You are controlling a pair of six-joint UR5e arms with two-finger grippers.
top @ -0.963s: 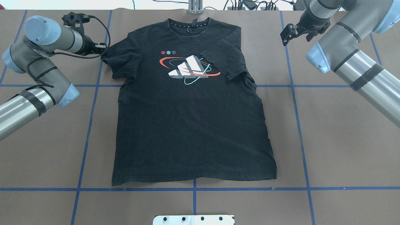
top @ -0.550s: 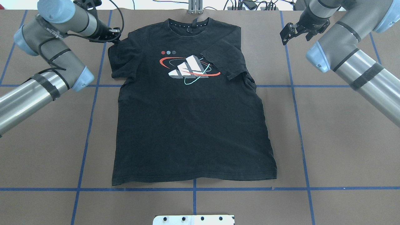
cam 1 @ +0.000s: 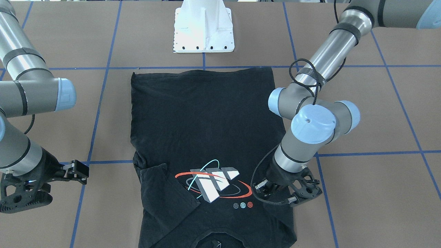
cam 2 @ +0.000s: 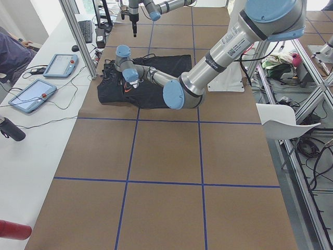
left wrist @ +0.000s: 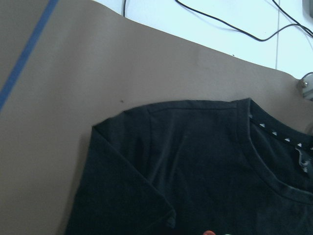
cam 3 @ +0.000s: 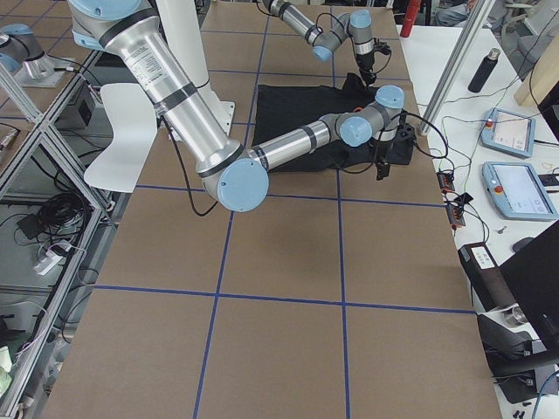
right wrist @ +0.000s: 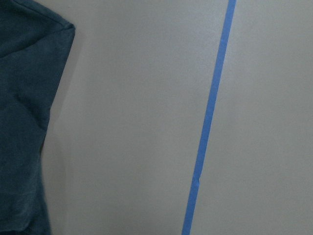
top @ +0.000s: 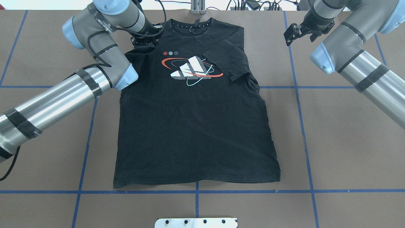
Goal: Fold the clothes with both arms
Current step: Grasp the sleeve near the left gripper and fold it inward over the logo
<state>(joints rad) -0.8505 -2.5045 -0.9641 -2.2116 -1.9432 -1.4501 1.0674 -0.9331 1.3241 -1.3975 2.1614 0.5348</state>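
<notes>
Overhead exterior: on the table (top: 341,148), the T-shirt (top: 190,133) lies flat, logo up, collar away from the robot; left gripper (top: 144,37) sits over its left sleeve (top: 139,52), grip hidden; right gripper (top: 292,33) hangs parted, off the cloth.

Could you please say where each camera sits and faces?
Front: across table, facing base; both arms.
Overhead: behind base, looking down at T-shirt; both arms.
Left side: table's left end; left arm nearest.
Right side: right end; right arm nearest.
Left wrist: above collar; no arm.
Right wrist: above shirt edge, blue tape; no arm.
Front and overhead share the logo.
</notes>
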